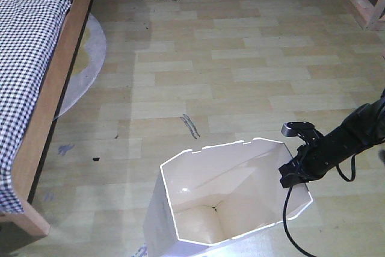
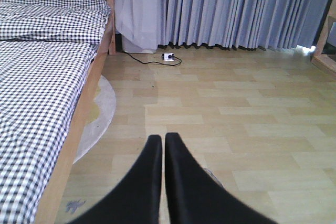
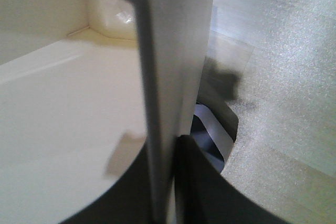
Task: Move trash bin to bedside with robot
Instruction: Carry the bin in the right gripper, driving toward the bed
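The right gripper (image 1: pixel 296 171) is clamped on the trash bin (image 1: pixel 204 179), one finger on each side of its wall. The bin hangs tilted above the floor (image 1: pixel 240 76), well apart from the bed (image 1: pixel 36 34). The left gripper (image 2: pixel 162 141), fingers pressed together and empty, is beside the bed's wooden frame.

place: home bedroom | left: light wooden bed frame (image 1: pixel 59 82), black-and-white checked bedding (image 1: pixel 30 28), round grey rug (image 1: pixel 91 52) partly beneath | far: grey pleated curtains (image 2: pixel 236 9) | underfoot: pale wood-plank floor (image 1: pixel 240 76)
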Robot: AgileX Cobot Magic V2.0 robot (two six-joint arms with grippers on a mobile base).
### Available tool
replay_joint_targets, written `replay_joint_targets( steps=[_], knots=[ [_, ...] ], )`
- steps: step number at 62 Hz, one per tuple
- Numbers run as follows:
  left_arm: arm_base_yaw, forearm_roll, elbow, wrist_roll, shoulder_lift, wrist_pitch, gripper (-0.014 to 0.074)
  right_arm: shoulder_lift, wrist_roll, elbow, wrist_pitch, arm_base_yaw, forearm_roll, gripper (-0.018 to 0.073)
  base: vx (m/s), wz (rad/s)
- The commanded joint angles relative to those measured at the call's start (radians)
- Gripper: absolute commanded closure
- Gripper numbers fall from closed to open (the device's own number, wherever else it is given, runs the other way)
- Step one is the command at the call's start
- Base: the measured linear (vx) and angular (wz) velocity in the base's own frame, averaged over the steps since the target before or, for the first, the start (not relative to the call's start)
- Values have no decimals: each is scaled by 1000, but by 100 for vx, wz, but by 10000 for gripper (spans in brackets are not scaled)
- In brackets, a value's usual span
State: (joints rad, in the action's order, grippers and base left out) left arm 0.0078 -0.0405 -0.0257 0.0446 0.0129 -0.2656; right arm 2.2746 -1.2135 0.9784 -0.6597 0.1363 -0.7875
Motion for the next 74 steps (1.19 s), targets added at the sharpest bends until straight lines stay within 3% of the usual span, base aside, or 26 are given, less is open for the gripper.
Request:
replay_joint_targets(
  steps=[1, 74],
  knots=[
    [0, -4, -12, 6, 14, 69, 602, -74, -7, 13, -177, 2, -75, 564, 26, -5],
    [0, -4, -12, 6, 14, 69, 602, -74, -7, 13, -177, 2, -75, 564, 30, 1]
  ],
)
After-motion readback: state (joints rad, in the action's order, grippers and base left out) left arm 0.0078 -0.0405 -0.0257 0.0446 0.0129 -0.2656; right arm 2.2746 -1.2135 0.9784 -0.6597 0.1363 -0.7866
